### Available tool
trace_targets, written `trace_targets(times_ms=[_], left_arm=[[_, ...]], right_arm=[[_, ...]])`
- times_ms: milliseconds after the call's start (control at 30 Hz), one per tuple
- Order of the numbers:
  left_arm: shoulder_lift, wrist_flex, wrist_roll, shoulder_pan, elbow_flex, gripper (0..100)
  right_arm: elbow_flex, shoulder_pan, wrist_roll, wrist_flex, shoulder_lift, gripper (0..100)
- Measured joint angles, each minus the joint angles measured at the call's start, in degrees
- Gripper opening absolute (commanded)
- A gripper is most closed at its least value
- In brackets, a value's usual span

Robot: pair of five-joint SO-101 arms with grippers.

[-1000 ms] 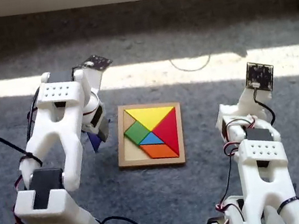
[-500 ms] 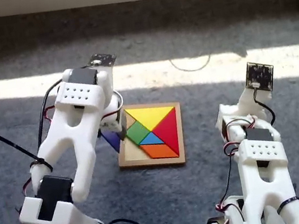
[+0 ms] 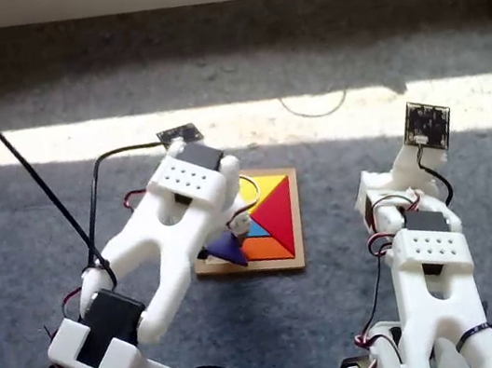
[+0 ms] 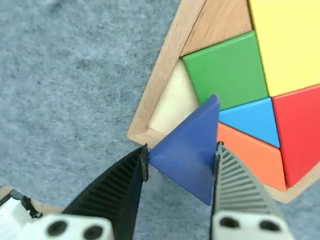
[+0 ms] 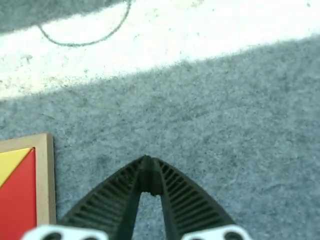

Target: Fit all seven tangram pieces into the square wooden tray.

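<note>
Grey carpet carries the square wooden tray, with six pieces seated in it. We see the left gripper clamping the blue triangle above the tray's near-left corner, where a pale triangular space seems open. To seat it well, we would turn the triangle until its edges match that gap beside the green piece, then lower it flat. The right gripper rests closed and empty, right of the tray.
</note>
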Motion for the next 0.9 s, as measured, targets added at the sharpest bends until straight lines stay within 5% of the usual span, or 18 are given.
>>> trace_targets(times_ms=[900], left_arm=[[0.0,-2.8,3.8,-3.2,0.4,13]], right_arm=[[0.0,0.0,0.0,0.0,0.0,0.5]])
